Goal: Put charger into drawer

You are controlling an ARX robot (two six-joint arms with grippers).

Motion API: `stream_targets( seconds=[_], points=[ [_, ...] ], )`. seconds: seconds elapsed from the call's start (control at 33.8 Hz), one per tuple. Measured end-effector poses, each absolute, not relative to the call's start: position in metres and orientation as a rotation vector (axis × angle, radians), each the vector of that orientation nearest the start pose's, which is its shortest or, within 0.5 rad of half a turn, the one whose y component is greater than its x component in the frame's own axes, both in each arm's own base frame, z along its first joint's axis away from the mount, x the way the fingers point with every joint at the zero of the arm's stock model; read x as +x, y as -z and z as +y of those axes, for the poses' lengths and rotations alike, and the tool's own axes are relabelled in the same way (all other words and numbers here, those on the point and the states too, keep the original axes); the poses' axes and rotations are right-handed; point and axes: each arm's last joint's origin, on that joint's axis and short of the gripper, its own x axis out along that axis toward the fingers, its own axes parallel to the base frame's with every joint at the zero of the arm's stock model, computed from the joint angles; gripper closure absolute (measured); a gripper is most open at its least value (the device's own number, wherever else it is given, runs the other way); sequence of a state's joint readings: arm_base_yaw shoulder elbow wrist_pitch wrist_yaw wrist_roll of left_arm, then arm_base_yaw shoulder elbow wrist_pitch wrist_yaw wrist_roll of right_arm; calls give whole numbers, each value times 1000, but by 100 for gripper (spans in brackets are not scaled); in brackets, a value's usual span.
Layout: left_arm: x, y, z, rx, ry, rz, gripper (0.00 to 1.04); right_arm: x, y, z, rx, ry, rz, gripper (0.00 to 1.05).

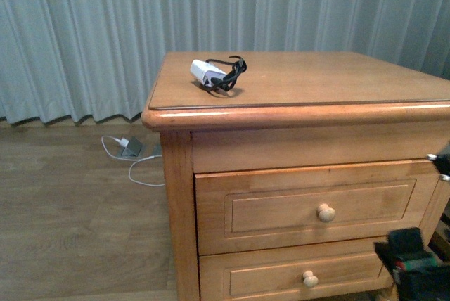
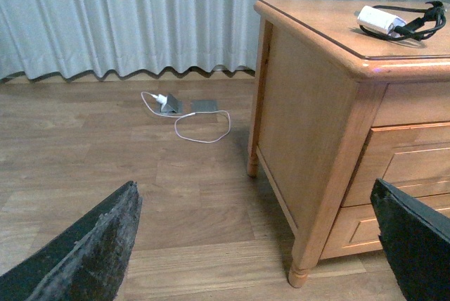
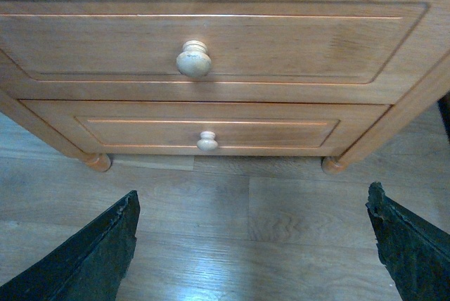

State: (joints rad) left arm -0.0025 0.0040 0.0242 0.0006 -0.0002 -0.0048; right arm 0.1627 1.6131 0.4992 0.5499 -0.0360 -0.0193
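Observation:
The charger, a small white plug block with a coiled black cable, lies on the top of the wooden cabinet near its left front corner. It also shows in the left wrist view. The upper drawer with its round pale knob is shut. In the right wrist view the drawer and knob face my right gripper, which is open, empty and low in front of the cabinet. My left gripper is open and empty, low to the left of the cabinet.
The lower drawer is shut, with its own knob. A white-cabled plug with a grey device lies on the wooden floor by the curtain. The right arm shows at the cabinet's lower right.

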Motion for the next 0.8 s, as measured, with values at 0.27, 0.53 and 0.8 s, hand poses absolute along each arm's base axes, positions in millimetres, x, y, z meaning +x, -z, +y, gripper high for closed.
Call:
stream_targets(
  seconds=[0.27,0.53,0.8],
  points=[
    [96,-172,0,-4,2,-21,6,325,-91,80,-62,-205,538,9],
    [96,-172,0,-4,2,-21,6,365,-73,99,-71,-195,503,9],
    [96,-172,0,-4,2,-21,6,377,-61,102,-75,-192,508,9]
  ],
)
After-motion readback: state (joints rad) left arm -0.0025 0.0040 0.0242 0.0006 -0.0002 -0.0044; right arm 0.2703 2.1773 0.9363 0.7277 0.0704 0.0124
